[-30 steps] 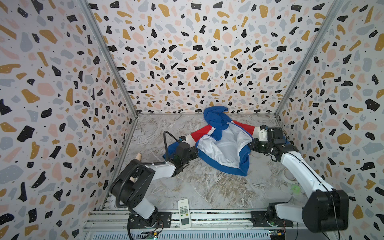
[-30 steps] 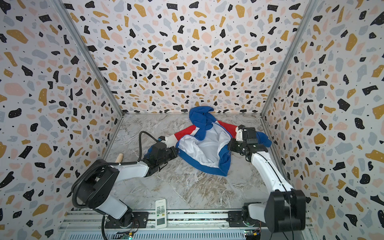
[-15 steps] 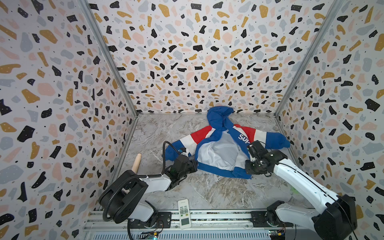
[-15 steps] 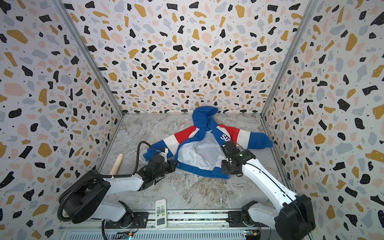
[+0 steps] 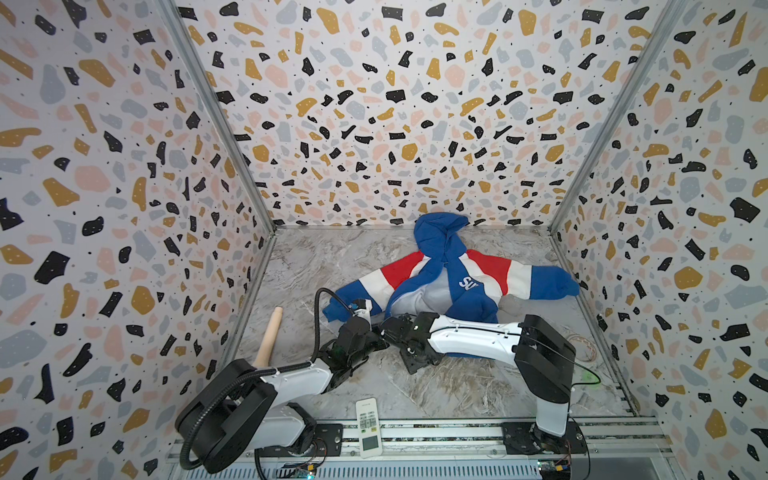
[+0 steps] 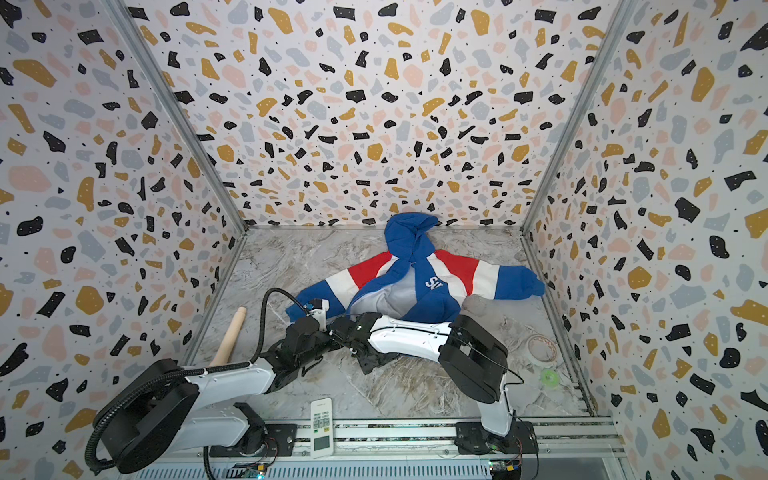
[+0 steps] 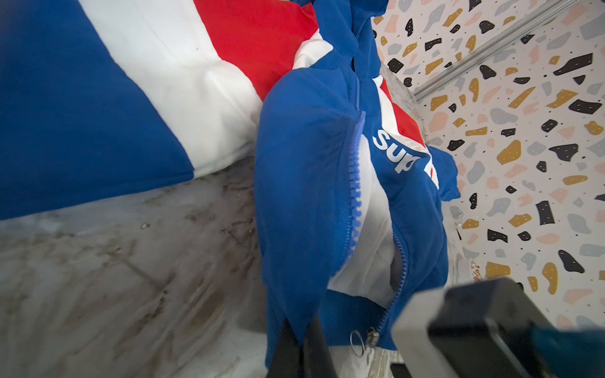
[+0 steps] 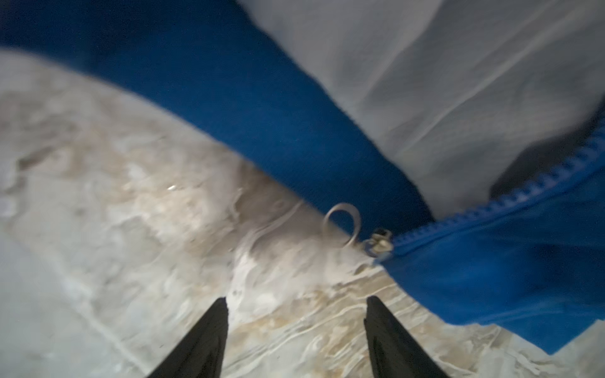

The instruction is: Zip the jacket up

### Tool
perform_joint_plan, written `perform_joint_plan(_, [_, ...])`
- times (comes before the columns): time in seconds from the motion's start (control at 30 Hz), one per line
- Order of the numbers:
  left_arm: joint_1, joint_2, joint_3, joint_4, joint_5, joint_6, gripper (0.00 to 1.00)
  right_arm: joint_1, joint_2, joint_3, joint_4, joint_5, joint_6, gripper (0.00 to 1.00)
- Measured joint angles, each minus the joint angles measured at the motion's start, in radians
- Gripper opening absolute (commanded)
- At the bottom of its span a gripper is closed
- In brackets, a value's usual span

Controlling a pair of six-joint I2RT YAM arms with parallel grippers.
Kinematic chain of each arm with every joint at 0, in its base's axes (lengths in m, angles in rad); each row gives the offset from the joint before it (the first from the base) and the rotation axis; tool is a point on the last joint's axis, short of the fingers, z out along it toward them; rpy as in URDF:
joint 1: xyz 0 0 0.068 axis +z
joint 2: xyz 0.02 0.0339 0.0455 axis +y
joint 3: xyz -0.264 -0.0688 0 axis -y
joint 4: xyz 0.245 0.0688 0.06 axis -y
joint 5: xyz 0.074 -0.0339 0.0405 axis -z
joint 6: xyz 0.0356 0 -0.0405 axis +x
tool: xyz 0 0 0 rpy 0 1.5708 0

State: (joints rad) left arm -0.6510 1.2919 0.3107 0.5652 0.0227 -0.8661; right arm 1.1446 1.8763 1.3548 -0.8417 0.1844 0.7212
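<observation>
Bright, diffuse light in both top views, soft shadows on the floor toward six o'clock, wall patterns stretched at nine and three o'clock, left wrist view crisp with blurred foreground, right wrist view dimmer, jacket motion-smeared

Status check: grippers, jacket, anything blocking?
Left gripper shut on jacket hem. Right gripper open, empty, short of zip slider. Jacket unzipped, slider at bottom. Nothing blocking it.

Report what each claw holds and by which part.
Left claw pinches the jacket by its blue bottom hem, across the front opening from the zipper slider. Right claw stands open, holding nothing.
</observation>
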Motion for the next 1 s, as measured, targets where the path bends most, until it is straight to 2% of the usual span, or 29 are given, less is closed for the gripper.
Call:
perform_joint_plan(0.13, [0.0, 0.021, -0.008, -0.002, -0.006, 0.014, 0.0, -0.013, -0.16, -0.104, 0.13, -0.074, 0.019, 0.71])
perform_joint_plan(0.3, [0.0, 0.049, -0.01, 0.004, -0.005, 0.018, 0.0, -0.099, -0.433, -0.273, 0.27, -0.124, 0.077, 0.66])
perform_joint_plan(0.37, [0.0, 0.059, -0.01, 0.006, -0.003, 0.019, 0.0, -0.153, -0.502, -0.332, 0.298, -0.13, 0.113, 0.71])
perform_joint_plan(0.4, [0.0, 0.063, -0.01, 0.006, -0.002, 0.019, 0.0, -0.177, -0.523, -0.356, 0.303, -0.132, 0.135, 0.81])
perform_joint_plan(0.43, [0.0, 0.065, -0.01, 0.005, -0.002, 0.019, 0.0, -0.198, -0.531, -0.373, 0.305, -0.131, 0.152, 0.91])
perform_joint_plan(0.5, [0.0, 0.066, -0.01, 0.005, -0.002, 0.019, 0.0, -0.227, -0.528, -0.397, 0.301, -0.121, 0.177, 0.93])
perform_joint_plan(0.7, [0.0, 0.066, -0.01, 0.005, 0.004, 0.019, 0.0, -0.239, -0.479, -0.399, 0.318, -0.13, 0.197, 0.91])
perform_joint_plan(1.0, [-0.011, 0.066, 0.0, -0.001, 0.024, 0.019, 0.0, -0.325, -0.399, -0.45, 0.377, -0.132, 0.182, 0.89])
